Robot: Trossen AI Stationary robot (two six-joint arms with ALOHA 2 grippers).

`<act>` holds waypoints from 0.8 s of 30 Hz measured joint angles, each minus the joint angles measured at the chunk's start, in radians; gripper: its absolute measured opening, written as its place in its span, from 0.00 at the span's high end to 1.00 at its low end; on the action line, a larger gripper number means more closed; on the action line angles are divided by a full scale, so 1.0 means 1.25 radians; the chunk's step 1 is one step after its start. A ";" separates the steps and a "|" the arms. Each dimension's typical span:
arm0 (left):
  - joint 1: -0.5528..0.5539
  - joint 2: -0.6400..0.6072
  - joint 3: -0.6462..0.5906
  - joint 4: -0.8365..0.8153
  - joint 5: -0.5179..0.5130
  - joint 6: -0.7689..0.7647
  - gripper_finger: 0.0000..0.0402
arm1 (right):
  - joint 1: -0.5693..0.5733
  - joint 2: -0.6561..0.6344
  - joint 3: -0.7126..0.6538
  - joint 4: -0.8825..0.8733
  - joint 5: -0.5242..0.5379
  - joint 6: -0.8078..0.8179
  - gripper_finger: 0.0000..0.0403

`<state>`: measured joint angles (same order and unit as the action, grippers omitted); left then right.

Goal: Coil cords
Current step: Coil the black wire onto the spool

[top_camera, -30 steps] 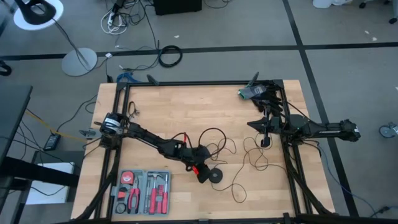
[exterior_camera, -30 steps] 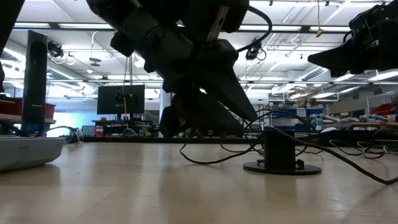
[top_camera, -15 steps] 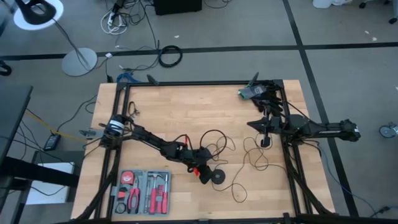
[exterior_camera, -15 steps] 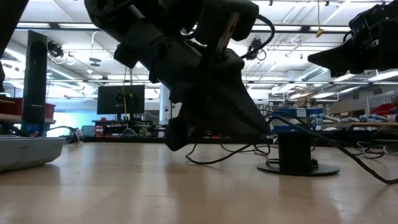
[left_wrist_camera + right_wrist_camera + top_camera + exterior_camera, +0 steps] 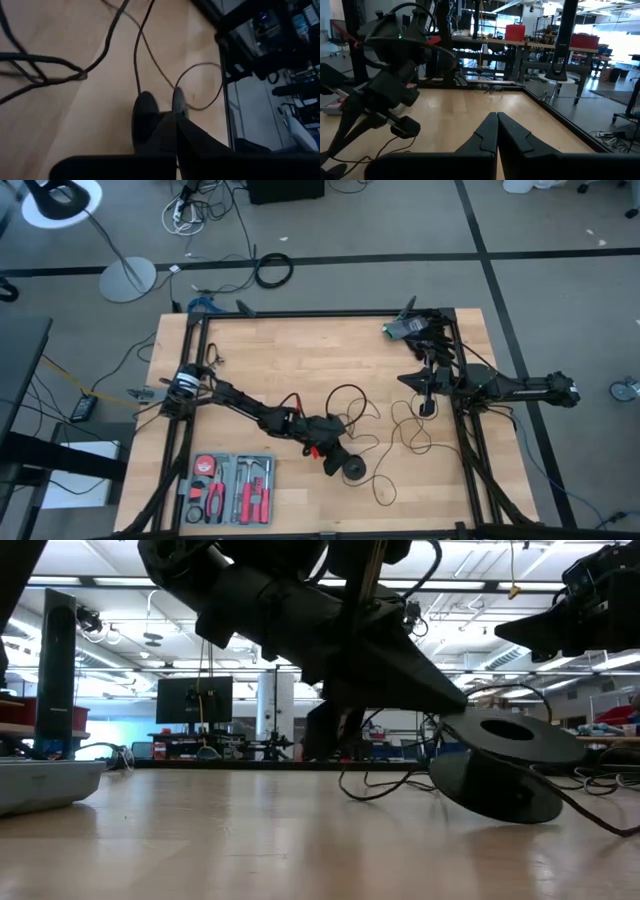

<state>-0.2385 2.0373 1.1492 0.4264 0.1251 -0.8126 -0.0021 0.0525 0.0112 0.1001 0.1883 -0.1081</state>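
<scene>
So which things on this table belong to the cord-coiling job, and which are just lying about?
Part of the job:
- black cord, loose loops mid-table
- round puck, tilted up off the table
- left gripper, shut on the puck
- right gripper, shut, holding nothing, by the table's right edge

Lying about:
- tool tray with red-handled tools, front left
- green-topped item, back right corner

The left pincer (image 5: pixel 440 700) is seen low over the desk (image 5: pixel 250 840), its dark fingers drawn together to a point at the rim of the round black puck (image 5: pixel 505 765). The puck is tilted, one edge resting on the desk and the other raised. Thin black cord (image 5: pixel 385 785) lies in loose loops on the desk behind it. A grey tray edge (image 5: pixel 45 785) is noted at far left. Part of the right arm (image 5: pixel 580 620) is visible at upper right.
</scene>
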 joint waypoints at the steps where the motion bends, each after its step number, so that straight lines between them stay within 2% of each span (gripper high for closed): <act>1: 0.002 0.000 0.000 0.011 0.000 0.002 1.00 | 0.000 0.000 0.000 0.000 0.000 0.000 0.98; 13: 0.029 -0.076 0.000 0.024 0.016 0.152 1.00 | 0.000 0.000 0.000 0.003 0.000 0.000 0.98; 18: 0.028 -0.146 -0.020 -0.034 -0.049 0.231 1.00 | 0.000 0.000 0.000 0.003 0.000 0.000 0.98; 24: 0.030 -0.212 -0.091 -0.047 -0.111 0.242 1.00 | 0.000 0.000 0.000 0.003 0.000 0.000 0.98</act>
<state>-0.2012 1.7728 1.0354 0.3677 -0.0133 -0.5104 -0.0021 0.0525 0.0111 0.1034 0.1879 -0.1080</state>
